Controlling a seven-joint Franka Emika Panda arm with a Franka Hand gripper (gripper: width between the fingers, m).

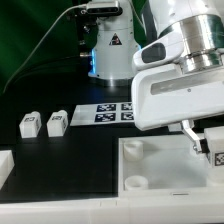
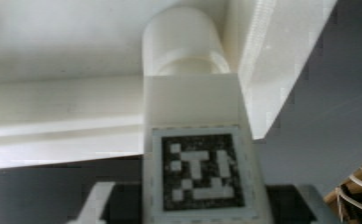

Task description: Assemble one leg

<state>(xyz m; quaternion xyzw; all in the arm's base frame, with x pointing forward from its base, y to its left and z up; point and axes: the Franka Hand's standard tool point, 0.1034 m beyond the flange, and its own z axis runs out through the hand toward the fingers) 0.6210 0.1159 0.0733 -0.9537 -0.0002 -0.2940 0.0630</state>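
My gripper (image 1: 203,143) is shut on one leg (image 1: 214,150), a small white block with a black-and-white tag, and holds it over the right part of the large white panel (image 1: 150,168). In the wrist view the leg (image 2: 199,120) runs away from my gripper (image 2: 203,208), tag facing the camera. Its far rounded end lies against the panel (image 2: 71,90) near a raised edge; I cannot tell whether it sits in a socket. Two more legs (image 1: 30,124) (image 1: 57,122) stand on the black table at the exterior view's left.
The marker board (image 1: 112,113) lies behind the panel at the table's middle. A round corner socket (image 1: 132,150) shows at the panel's near left. Another white part (image 1: 5,165) sits at the exterior view's left edge. The robot base (image 1: 110,45) stands at the back.
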